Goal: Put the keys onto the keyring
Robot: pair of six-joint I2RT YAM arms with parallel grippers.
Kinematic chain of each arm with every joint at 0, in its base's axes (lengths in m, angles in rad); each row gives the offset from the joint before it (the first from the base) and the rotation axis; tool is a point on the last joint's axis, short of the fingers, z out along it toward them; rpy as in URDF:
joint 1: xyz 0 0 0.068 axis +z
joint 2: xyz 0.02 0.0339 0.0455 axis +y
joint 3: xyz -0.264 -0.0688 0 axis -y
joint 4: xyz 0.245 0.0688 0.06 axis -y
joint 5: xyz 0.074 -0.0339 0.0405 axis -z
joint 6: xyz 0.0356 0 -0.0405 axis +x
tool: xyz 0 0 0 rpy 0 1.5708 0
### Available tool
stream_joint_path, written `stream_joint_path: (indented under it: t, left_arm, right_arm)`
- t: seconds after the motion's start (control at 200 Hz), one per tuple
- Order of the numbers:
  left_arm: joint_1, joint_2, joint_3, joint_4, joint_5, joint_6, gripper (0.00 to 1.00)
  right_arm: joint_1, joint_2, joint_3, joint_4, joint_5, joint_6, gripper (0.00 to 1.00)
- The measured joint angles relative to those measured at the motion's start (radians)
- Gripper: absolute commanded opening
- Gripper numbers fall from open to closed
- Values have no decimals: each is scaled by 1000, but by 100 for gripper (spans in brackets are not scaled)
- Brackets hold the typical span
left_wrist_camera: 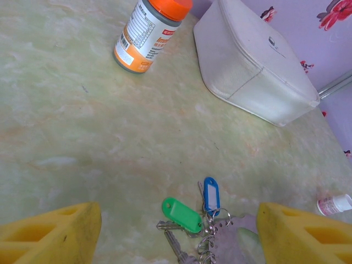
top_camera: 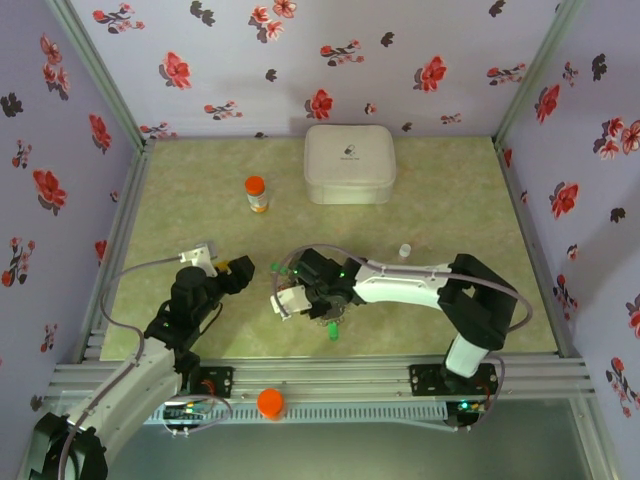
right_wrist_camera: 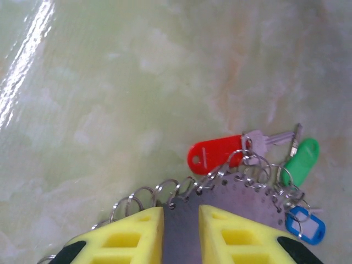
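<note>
From above, a white rounded plastic case (top_camera: 349, 163) sits at the far middle of the pale green marbled bench (top_camera: 180, 200). An orange-capped bottle (top_camera: 256, 193) stands just left of the case, and a small white vial (top_camera: 405, 250) stands nearer than it. The left end effector (top_camera: 238, 268) hangs well nearer than the case and to its left. In the left wrist view that end effector has its yellow fingers (left_wrist_camera: 49, 234) spread wide, released. The small silver metal keys (left_wrist_camera: 175, 242) with their green and blue tags lie between the fingers, well apart from the case. In the right wrist view the right end effector (right_wrist_camera: 180, 212) has its jaws close together over the flat dark grey keyring (right_wrist_camera: 236, 198). I cannot tell whether they pinch it. Red, green and blue tags hang at its ringed edge.
</note>
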Motion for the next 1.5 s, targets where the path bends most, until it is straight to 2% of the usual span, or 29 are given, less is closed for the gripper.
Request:
stream_joint_path:
  t: [0.245,0.445,0.635,0.915,1.5]
  left_arm:
    - [0,3,0,6,0,0,74]
    - [0,4,-1,6,0,0,74]
    - [0,11,-6,19,0,0,74]
    - [0,13,-8,27,0,0,74]
    - [0,13,-8,27,0,-1,74]
  right_arm:
    - [-5,19,0,35,-19,157,19]
    - [-2,31,1,45,-33,296,21]
    - [35,31,1,36,-24,299,25]
    - [56,49,1,37,6,299,20]
    - [60,92,1,31,82,301,23]
